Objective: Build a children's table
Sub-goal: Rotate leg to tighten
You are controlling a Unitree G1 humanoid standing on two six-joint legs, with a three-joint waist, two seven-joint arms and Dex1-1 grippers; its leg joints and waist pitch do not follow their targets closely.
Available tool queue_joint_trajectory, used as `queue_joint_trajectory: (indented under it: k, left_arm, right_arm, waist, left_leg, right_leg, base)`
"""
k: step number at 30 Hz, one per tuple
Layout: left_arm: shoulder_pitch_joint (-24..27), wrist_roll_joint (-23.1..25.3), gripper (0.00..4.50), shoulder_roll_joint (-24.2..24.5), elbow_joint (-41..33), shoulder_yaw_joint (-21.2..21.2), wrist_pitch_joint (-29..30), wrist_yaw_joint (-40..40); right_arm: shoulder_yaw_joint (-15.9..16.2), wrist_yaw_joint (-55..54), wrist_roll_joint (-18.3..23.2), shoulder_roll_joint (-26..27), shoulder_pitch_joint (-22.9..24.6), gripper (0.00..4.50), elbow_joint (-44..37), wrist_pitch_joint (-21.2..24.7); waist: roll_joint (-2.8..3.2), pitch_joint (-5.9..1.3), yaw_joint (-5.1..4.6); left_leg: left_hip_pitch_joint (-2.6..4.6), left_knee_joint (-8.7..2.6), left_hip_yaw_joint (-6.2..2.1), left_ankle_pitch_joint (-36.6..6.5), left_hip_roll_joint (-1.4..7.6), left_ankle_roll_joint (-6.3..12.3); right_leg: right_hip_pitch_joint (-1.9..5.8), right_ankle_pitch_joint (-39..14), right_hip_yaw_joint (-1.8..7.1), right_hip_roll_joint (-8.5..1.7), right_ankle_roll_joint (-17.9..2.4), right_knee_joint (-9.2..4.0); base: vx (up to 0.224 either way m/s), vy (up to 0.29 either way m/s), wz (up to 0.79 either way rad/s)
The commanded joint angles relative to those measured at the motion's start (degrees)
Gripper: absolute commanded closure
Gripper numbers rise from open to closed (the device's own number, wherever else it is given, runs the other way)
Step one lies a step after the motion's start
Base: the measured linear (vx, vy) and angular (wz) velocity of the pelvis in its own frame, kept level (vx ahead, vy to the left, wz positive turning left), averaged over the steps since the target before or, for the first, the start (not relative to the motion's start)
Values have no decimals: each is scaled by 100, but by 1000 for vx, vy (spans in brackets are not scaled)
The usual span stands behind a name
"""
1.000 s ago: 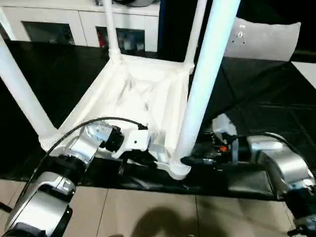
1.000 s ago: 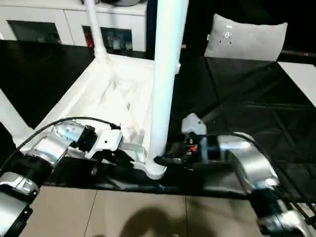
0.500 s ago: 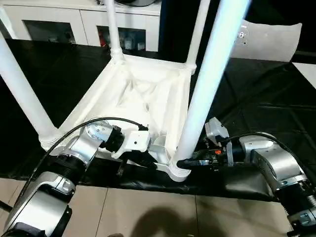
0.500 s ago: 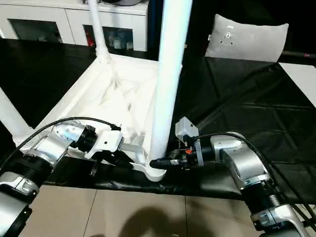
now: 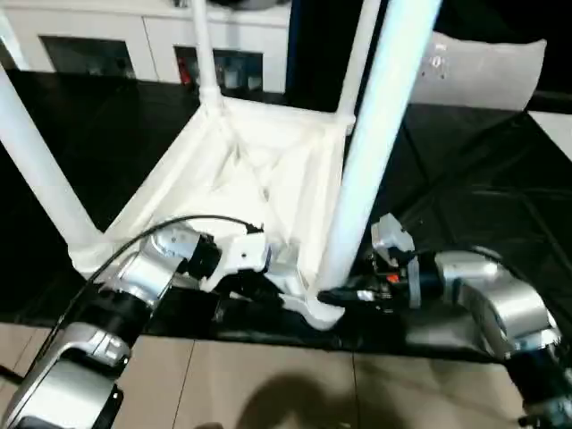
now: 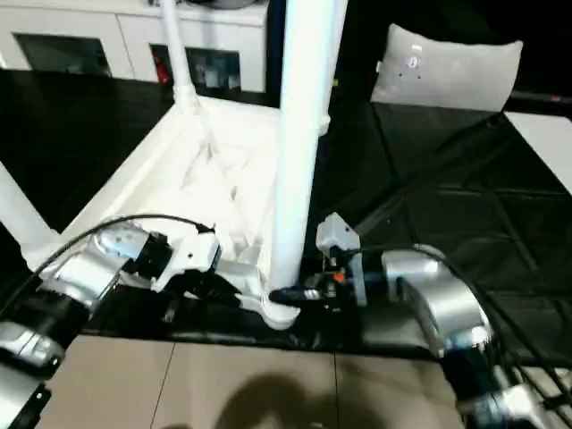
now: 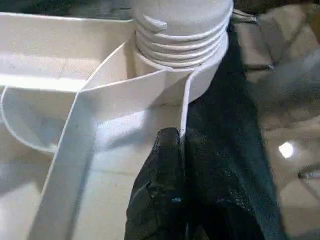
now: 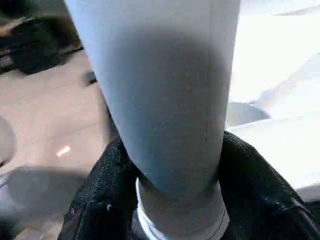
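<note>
We find the children's table (image 5: 259,170) lying upside down on a black-covered bench (image 5: 465,206), its ribbed hollow underside facing up and four white legs rising from the corners. White cabinets (image 5: 134,45) stand beyond the bench, and a flat white board (image 5: 487,71) rests at its far right. The near right leg (image 5: 375,152) is the largest item in the head views, seated upright in its corner socket at the bench's near edge.

The right gripper (image 8: 170,200) reaches in from the right at the foot of that leg; its jaws stand on either side of the leg just above the threaded base and appear to clasp it, though we cannot confirm firm contact. The left gripper (image 7: 172,150) sits at the same corner from the other side, jaws pressed together on the thin rim of the tabletop (image 7: 125,90) beside the threaded socket (image 7: 180,35).
</note>
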Motion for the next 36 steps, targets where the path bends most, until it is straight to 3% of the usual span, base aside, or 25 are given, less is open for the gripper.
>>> queue_joint_trajectory:
  k: [1,3,4,7,11,13,15,16,17,20,24,27,31,34,36]
  left_arm:
    - [-13,-14,450,-321,-213,122,451,744]
    - [-10,30,450,-634,-494,189,1053,1217]
    - [-11,57,450,-734,-570,195,1221,1356]
    - [-36,150,450,-1011,-686,216,1587,1771]
    - [-175,242,450,-1534,-628,366,1959,2664]
    - [-235,323,450,-1713,-627,389,2047,2979]
    - [-213,428,450,-1706,-674,345,1997,3061]
    - [-195,449,450,-1687,-704,325,1971,3046]
    - [-195,449,450,-1687,-704,325,1971,3046]
    - [-127,474,450,-1506,-757,308,1914,2973]
    - [-58,429,450,-1184,-636,281,1509,2628]
    - [65,435,450,-789,-437,69,637,1964]
    - [97,315,450,-579,-335,51,435,1477]
    - [88,154,450,-346,-305,-46,230,862]
    - [73,101,450,-213,-264,-156,93,510]
  right_arm:
    - [278,-429,-5,337,62,251,-186,179]
    - [91,-1393,-198,870,-8,252,-108,466]
    - [44,-1671,-267,1024,-39,253,-76,556]
    - [-78,-2364,-490,1384,-107,254,-10,774]
    - [-305,-3692,-849,2042,-287,254,325,862]
    - [-385,-4274,-1029,2338,-413,254,544,838]
    - [-451,-4303,-1001,2466,-415,185,541,643]
    - [-479,-4301,-1001,2492,-399,185,503,559]
    - [-479,-4301,-1001,2492,-399,185,503,559]
    - [-455,-4089,-1050,2352,-272,144,321,328]
    - [-499,-3583,-971,1953,-50,112,104,-25]
    - [-550,-2942,-796,1466,173,91,-82,-274]
    - [-646,-2273,-526,1072,311,58,-283,-343]
    - [-668,-1554,-398,620,388,39,-333,-601]
    - [-679,-1260,-376,434,381,11,-295,-754]
  waist:
    - [-1,-185,-64]
    - [-15,-198,-141]
    - [-14,-193,-200]
    - [-29,-192,-329]
    - [4,-224,-377]
    - [2,-254,-387]
    - [24,-281,-400]
    - [23,-283,-402]
    - [22,-296,-397]
    - [34,-309,-383]
    - [28,-289,-352]
    - [35,-271,-303]
    - [39,-261,-284]
    - [37,-269,-218]
    - [-22,-269,-193]
  left_leg:
    - [28,-536,-136,-1111,330,77]
    - [-44,-566,-169,-1004,324,40]
    - [-25,-568,-169,-1022,317,9]
    - [-45,-552,-167,-1001,297,59]
    - [-40,-528,-138,-789,289,147]
    - [-45,-512,-133,-620,277,166]
    - [-59,-505,-125,-360,277,301]
    - [-66,-503,-123,-268,276,345]
    - [-63,-496,-115,-100,279,447]
    - [-62,-486,-108,61,292,637]
    - [-57,-494,-100,-97,313,741]
    - [-37,-509,-102,-289,324,687]
    - [-18,-525,-97,-411,339,574]
    - [-10,-513,-90,-316,351,623]
    - [-10,-511,-79,-250,346,667]
  right_leg:
    - [226,-2423,301,-515,-1006,-578]
    - [268,-2455,286,-505,-889,-569]
    - [232,-2412,288,-492,-888,-581]
    - [229,-2345,295,-482,-914,-592]
    - [212,-1876,312,-464,-1072,-583]
    - [243,-1562,309,-460,-1142,-559]
    - [281,-1010,315,-466,-1234,-527]
    - [291,-810,311,-459,-1279,-504]
    - [307,-415,313,-454,-1374,-466]
    - [336,123,311,-469,-1566,-417]
    - [344,-55,310,-477,-1588,-438]
    - [328,-390,310,-478,-1487,-474]
    - [306,-517,317,-479,-1500,-468]
    - [308,-308,321,-492,-1539,-436]
    - [304,-276,318,-494,-1557,-430]
  base:
    - [0,0,0]
    - [0,0,0]
    - [0,0,0]
    - [0,0,0]
    - [0,0,0]
    - [0,0,0]
    - [0,0,0]
    - [0,0,0]
    - [0,0,0]
    - [0,0,0]
    - [0,0,0]
    - [0,0,0]
    - [0,0,0]
    - [0,0,0]
    - [0,0,0]
